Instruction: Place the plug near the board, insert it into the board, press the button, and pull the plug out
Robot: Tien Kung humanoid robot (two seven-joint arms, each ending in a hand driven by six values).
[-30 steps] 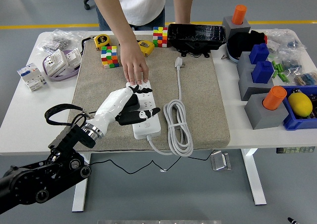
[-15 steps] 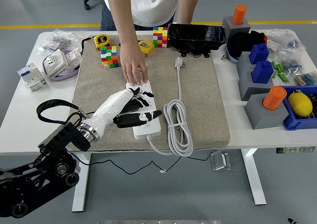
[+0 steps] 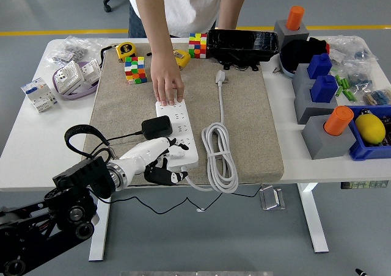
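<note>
Robot hand: the left robot hand (image 3: 160, 162) hovers low over the near end of the white power strip (image 3: 178, 134), fingers loosely spread and holding nothing; no right robot hand shows.
Plug: the black plug (image 3: 157, 127) sits at the strip's left edge, touching it; whether its pins are seated in a socket I cannot tell. Its thin black cord (image 3: 91, 138) loops off to the left.
Person: a person's hand (image 3: 167, 85) presses flat on the strip's far end, apparently steadying it.
Risk, plug: if only half seated, a nudge from the fingers could tip it out.
Risk, strip: pulling the plug could lift or drag the strip should the steadying hand let go.
Risk, cord: the black loop lies close to the wrist and could snag.
Surface: a beige mat (image 3: 250, 123) covers the white counter (image 3: 24, 148); the strip's own white cable (image 3: 218, 157) lies coiled beside it.
Room: grey floor, a yellow line behind; cubes, tape measures and coloured blocks crowd the counter's edges.
</note>
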